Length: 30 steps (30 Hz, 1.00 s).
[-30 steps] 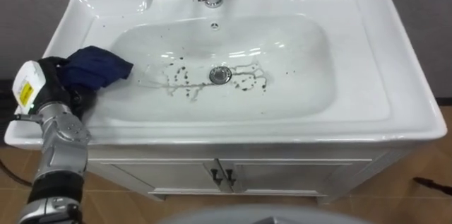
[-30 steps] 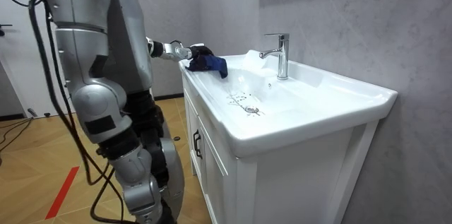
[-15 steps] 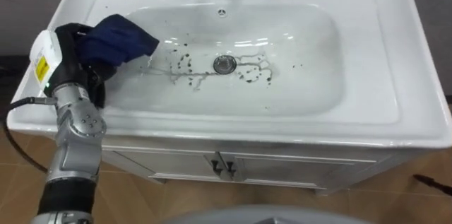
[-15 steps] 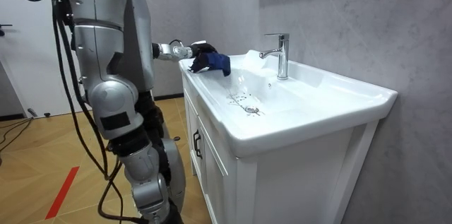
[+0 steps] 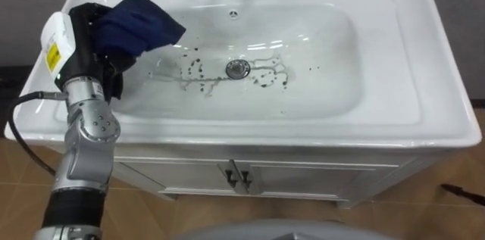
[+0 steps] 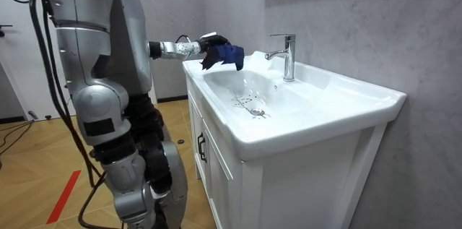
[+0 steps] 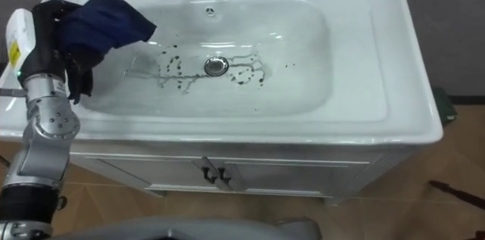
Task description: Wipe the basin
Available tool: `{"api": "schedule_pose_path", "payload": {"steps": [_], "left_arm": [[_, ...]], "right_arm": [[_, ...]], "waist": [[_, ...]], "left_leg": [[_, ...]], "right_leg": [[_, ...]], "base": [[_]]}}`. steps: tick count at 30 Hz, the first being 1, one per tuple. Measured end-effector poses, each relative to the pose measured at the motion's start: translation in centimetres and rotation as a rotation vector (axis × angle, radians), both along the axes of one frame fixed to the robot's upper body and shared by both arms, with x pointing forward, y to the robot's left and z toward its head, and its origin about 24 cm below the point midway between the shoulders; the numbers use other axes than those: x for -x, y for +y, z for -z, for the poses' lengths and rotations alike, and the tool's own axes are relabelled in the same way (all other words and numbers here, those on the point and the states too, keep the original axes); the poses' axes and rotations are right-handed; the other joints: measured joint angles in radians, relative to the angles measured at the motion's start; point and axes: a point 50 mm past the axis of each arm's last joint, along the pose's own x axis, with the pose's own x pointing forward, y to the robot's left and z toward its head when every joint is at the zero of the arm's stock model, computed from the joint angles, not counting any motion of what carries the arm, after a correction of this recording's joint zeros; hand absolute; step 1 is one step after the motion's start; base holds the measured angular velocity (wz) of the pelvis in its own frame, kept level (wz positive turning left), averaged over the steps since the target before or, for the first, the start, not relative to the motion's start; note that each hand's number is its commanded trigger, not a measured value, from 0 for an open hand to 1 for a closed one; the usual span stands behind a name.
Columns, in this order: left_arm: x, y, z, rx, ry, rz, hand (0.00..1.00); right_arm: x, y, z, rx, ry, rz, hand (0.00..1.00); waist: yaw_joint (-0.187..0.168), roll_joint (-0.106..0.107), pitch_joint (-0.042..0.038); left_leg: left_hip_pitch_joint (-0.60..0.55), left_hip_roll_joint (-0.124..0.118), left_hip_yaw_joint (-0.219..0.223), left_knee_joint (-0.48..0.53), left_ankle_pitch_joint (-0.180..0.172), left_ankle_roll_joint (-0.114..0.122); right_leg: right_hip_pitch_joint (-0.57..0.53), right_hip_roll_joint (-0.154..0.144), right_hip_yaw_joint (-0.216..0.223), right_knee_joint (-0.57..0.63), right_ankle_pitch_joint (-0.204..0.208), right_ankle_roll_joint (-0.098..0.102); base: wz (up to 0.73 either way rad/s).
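Left hand (image 5: 98,58) at the basin's (image 5: 443,81) left edge, fingers clenched on a bunched dark blue cloth (image 5: 140,28) that overhangs the bowl. Eye views show dark specks and streaks (image 5: 198,73) around the drain (image 5: 238,67). Room view shows the robot standing at the vanity's front and the whole tap (image 6: 287,54).
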Motion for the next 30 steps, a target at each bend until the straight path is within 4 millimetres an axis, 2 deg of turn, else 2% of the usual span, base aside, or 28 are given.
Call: {"api": "schedule_pose_path", "payload": {"steps": [8, 10, 16, 18, 20, 22, 25, 26, 30], "left_arm": [[-0.1, -1.1, 0.6, -0.01, 0.039, 0.058, 1.0], [-0.2, -1.1, 1.1, -0.029, 0.075, 0.073, 1.0], [-1.6, -1.0, 2.3, -0.041, 0.175, 0.1, 1.0], [-2.3, -1.1, 2.7, -0.06, 0.213, 0.126, 1.0], [-3.1, -1.2, 3.9, -0.066, 0.288, 0.131, 1.0], [-3.1, -1.2, 4.8, -0.071, 0.338, 0.131, 1.0], [-4.0, -1.5, 4.8, -0.085, 0.359, 0.146, 1.0], [-4.4, -1.5, 5.0, -0.091, 0.373, 0.151, 1.0], [-5.8, -1.7, 4.6, -0.112, 0.381, 0.161, 1.0]], "right_arm": [[0.4, 0.1, 0.0, -0.018, 0.0, 0.048, 0.0], [0.0, 0.1, 0.0, -0.018, -0.01, 0.049, 0.0], [-1.5, -0.2, -0.1, -0.004, -0.051, 0.028, 0.0], [-2.2, -0.4, -0.2, 0.008, -0.064, 0.006, 0.0], [-3.9, -0.8, -0.4, 0.04, -0.09, -0.03, 0.0], [-4.5, -1.0, -0.5, 0.062, -0.105, -0.042, 0.0], [-5.8, -1.1, -0.6, 0.089, -0.146, -0.027, 0.0], [-6.6, -1.1, -0.7, 0.094, -0.162, -0.038, 0.0], [-7.7, -0.9, -0.8, 0.092, -0.195, -0.06, 0.0]], "waist": [[-0.009, 0.007, -0.0023], [-0.012, 0.012, -0.002], [-0.022, 0.039, -0.0026], [-0.021, 0.047, 0.0017], [-0.038, 0.057, 0.0098], [-0.047, 0.061, 0.009], [-0.06, 0.058, 0.0109], [-0.065, 0.054, 0.0149], [-0.067, 0.038, 0.0255]], "left_leg": [[-0.004, 0.005, 0.021, 0.001, 0.0, 0.0], [-0.008, 0.011, 0.04, 0.004, -0.002, 0.001], [-0.092, 0.023, 0.052, 0.044, -0.009, 0.002], [-0.115, 0.024, 0.055, 0.053, -0.009, 0.004], [-0.136, 0.022, 0.057, 0.055, -0.003, 0.011], [-0.153, 0.021, 0.058, 0.054, -0.001, 0.011], [-0.213, 0.022, 0.059, 0.077, 0.005, 0.015], [-0.23, 0.023, 0.063, 0.089, 0.008, 0.017], [-0.259, 0.024, 0.069, 0.105, 0.009, 0.018]], "right_leg": [[-0.015, 0.001, 0.018, 0.008, 0.0, 0.0], [-0.027, 0.003, 0.027, 0.021, 0.0, -0.001], [-0.121, 0.009, 0.044, 0.068, -0.003, -0.004], [-0.146, 0.007, 0.045, 0.089, -0.003, -0.004], [-0.178, 0.002, 0.047, 0.118, -0.003, -0.003], [-0.202, 0.001, 0.051, 0.13, -0.004, -0.002], [-0.268, -0.003, 0.052, 0.17, -0.007, -0.003], [-0.288, -0.005, 0.053, 0.183, -0.009, -0.003], [-0.325, -0.007, 0.061, 0.212, -0.017, -0.004]], "base": [[-0.07], [-0.16], [-0.07], [-0.07], [-0.04], [-0.02], [0.0], [0.0], [-0.03]]}}
